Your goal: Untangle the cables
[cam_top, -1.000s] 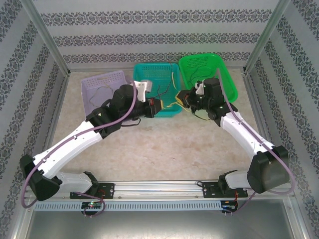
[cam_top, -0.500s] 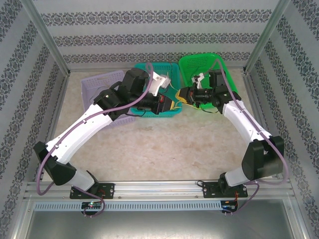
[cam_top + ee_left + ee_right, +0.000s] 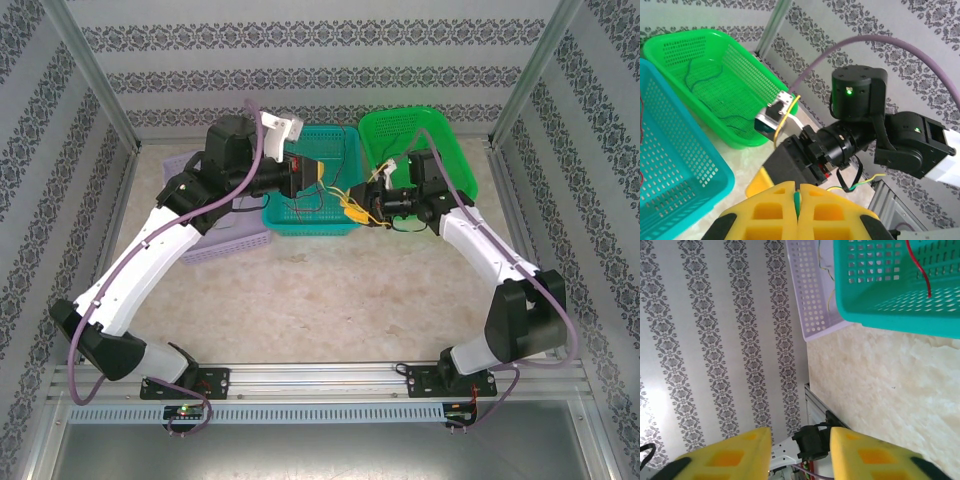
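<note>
My left gripper (image 3: 317, 173) is raised over the teal basket (image 3: 312, 227) and shut on a thin green cable (image 3: 798, 201), pinched between its yellow pads. A yellow and green strand (image 3: 867, 181) trails away beside the right arm's wrist. My right gripper (image 3: 355, 208) hangs at the teal basket's right edge, facing the left one. In the right wrist view the right gripper (image 3: 800, 452) stands open with nothing between its fingers. Yellow cable lies strung between the two grippers. A red cable (image 3: 920, 270) lies in the teal basket (image 3: 900, 295). Dark thin cables (image 3: 710, 82) lie in the green basket (image 3: 747, 125).
The green basket (image 3: 445, 135) stands at the back right and a purple basket (image 3: 215, 245) at the back left, partly under the left arm. Patterned walls and metal posts close in the back and sides. Bare table (image 3: 360, 290) lies in front of the baskets.
The left arm has risen and swung back over the teal basket, still shut on its cable. The right gripper has shifted slightly and has opened.
</note>
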{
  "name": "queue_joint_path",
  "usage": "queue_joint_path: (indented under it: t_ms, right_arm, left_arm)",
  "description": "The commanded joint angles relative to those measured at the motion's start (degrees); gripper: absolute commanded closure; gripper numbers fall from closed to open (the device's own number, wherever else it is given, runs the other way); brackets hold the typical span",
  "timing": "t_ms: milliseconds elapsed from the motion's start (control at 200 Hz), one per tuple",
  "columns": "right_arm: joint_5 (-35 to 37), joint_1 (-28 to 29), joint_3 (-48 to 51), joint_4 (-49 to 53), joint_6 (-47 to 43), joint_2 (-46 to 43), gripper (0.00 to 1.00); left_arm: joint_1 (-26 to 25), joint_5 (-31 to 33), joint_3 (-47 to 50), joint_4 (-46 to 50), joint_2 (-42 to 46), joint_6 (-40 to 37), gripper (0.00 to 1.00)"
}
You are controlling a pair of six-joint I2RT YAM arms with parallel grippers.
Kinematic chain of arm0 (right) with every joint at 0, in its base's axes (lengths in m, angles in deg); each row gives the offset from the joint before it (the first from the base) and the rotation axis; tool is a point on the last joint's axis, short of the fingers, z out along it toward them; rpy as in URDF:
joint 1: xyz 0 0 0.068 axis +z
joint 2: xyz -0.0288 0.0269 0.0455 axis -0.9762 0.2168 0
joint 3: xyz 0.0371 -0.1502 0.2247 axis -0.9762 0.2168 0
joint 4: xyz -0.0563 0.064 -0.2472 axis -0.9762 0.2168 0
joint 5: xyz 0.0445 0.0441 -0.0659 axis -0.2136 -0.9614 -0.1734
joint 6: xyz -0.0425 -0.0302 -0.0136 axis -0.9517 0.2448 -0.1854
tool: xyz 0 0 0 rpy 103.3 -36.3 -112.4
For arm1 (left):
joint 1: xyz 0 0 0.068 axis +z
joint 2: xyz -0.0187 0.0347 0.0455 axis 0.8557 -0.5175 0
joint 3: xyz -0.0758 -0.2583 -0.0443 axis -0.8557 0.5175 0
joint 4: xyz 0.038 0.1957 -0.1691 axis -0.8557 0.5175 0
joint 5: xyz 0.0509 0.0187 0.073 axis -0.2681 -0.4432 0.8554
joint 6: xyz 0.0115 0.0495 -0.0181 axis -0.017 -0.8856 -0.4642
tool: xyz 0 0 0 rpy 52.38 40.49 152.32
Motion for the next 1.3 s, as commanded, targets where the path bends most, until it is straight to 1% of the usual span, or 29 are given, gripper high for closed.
queue_joint_path:
  t_ms: [0,60,95,185,285,365,465,510,550,590,624,709,754,849,899,964,1059,1149,1219,1294]
  right_arm:
    - [0.2,-1.5,0.5,0.0,-0.8,-3.0,0.57]
    - [2.0,-2.5,0.0,2.0,-2.3,-4.4,0.55]
    - [4.2,-3.3,-0.6,4.1,-4.0,-5.6,0.53]
    - [13.0,-6.0,-1.7,9.4,-7.7,-9.8,0.45]
    - [21.1,-10.5,-0.5,11.9,-7.4,-14.1,0.42]
    - [28.1,-12.7,-0.3,15.2,-8.2,-16.7,0.40]
    - [36.3,-13.2,-1.5,17.6,-10.9,-19.3,0.39]
    - [39.6,-12.9,-1.9,17.4,-12.4,-20.9,0.40]
    - [42.6,-12.0,-2.0,16.6,-14.6,-22.5,0.43]
    - [45.4,-10.0,-2.0,15.1,-18.6,-24.2,0.48]
    - [47.7,-7.4,-1.9,13.9,-23.2,-25.4,0.50]
    - [51.7,2.0,-1.1,11.5,-34.5,-27.6,0.53]
    - [54.8,7.7,-0.4,10.6,-40.1,-28.5,0.53]
    - [60.0,18.5,2.2,7.0,-50.7,-29.8,0.51]
    - [63.0,22.6,2.7,5.7,-54.0,-29.8,0.48]
    - [68.6,27.8,2.0,5.8,-56.5,-28.9,0.45]
    - [75.4,34.0,1.3,5.8,-59.6,-26.8,0.41]
    - [81.3,38.5,0.6,5.4,-62.6,-23.7,0.40]
    - [85.4,40.3,0.4,3.4,-66.0,-20.9,0.39]
    - [86.3,40.4,0.4,-0.3,-70.2,-17.9,0.38]
  left_arm:
    - [0.9,0.7,0.4,-4.0,1.0,0.9,1.00]
    - [0.9,1.0,0.5,-3.0,1.0,0.6,1.00]
    - [1.1,1.4,0.7,-2.5,1.1,0.5,1.00]
    - [1.1,2.9,1.3,-0.9,1.9,-0.1,1.00]
    - [1.3,5.6,2.4,1.1,3.2,-0.7,1.00]
    - [1.7,7.5,2.9,2.7,4.3,-0.5,1.00]
    - [2.4,10.1,2.6,5.4,4.4,1.1,1.00]
    - [3.0,12.0,2.1,7.4,4.1,3.5,1.00]
    - [3.9,13.1,1.5,9.2,3.5,6.7,1.00]
    - [4.8,13.9,1.3,10.6,2.9,9.8,1.00]
    - [5.2,14.2,1.3,11.4,2.6,12.3,1.00]
    - [5.7,14.9,0.9,12.8,1.6,16.7,1.00]
    - [6.0,14.9,-0.2,14.2,0.8,17.7,1.00]
    - [6.0,15.4,-2.7,17.0,-0.9,17.2,1.00]
    - [6.2,15.5,-3.5,18.1,-1.4,16.9,1.00]
    - [6.3,15.6,-4.5,19.1,-1.9,16.6,1.00]
    - [6.5,16.1,-5.5,20.4,-2.5,17.4,1.00]
    - [6.5,15.6,-6.5,21.3,-3.2,19.1,1.00]
    - [6.5,14.7,-7.1,21.9,-3.8,20.0,1.00]
    - [6.5,13.7,-7.5,22.4,-4.2,20.4,1.00]
